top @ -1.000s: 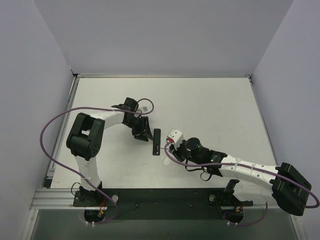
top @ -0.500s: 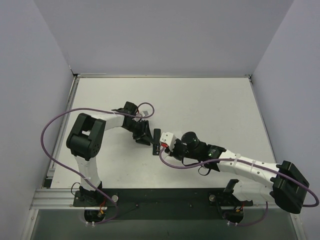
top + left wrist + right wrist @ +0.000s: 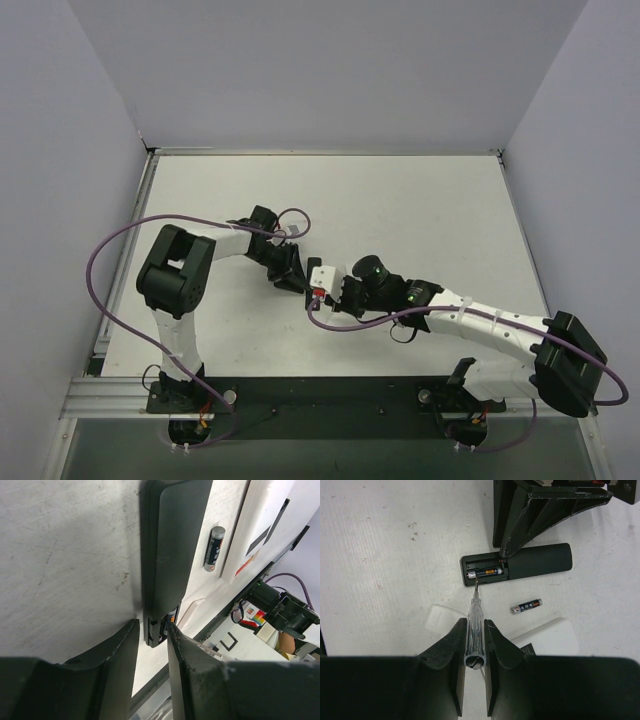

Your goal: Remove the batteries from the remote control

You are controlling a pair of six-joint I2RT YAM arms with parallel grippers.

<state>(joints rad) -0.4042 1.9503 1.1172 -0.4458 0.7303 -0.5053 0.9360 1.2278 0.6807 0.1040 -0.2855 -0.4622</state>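
Battery (image 3: 485, 573) in remote (image 3: 535, 561), touching screwdriver (image 3: 473, 622) in right jaws

Plain white box setup
A scuffed white table (image 3: 420, 200) sits boxed in by pale lavender-grey walls (image 3: 330, 70) on three sides, with a dark strip (image 3: 330, 395) and a metal rail (image 3: 100, 402) along the near edge; the lighting's even.

It was a robotics lab: pale partition walls (image 3: 300, 70) enclosed a scuffed white tabletop (image 3: 420, 200), with an aluminium mounting rail (image 3: 110, 398) along the bottom.
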